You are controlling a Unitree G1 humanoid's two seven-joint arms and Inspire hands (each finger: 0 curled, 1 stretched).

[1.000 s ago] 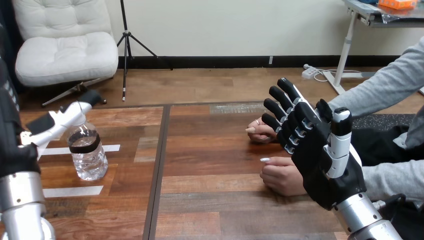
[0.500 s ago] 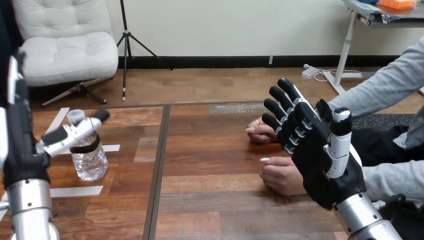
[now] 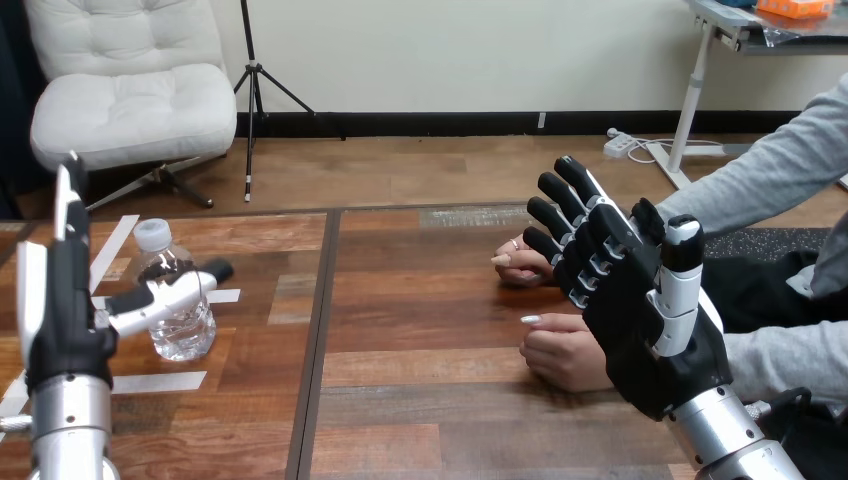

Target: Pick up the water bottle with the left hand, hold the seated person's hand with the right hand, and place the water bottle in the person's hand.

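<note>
the water bottle (image 3: 184,332) stands upright at the desk's (image 3: 420,300) left. the left hand (image 3: 62,325) is beside it, fingers straight up, thumb across the bottle's front, gripping nothing. the right hand (image 3: 640,310), straight-fingered and empty, hangs over the person's nearer hand (image 3: 562,355).

white wall (image 3: 450,50) | black baseboard (image 3: 450,123) | wood floor (image 3: 420,165) | white armchair (image 3: 130,90) | tripod (image 3: 250,70) | wooden table (image 3: 420,400)
</note>
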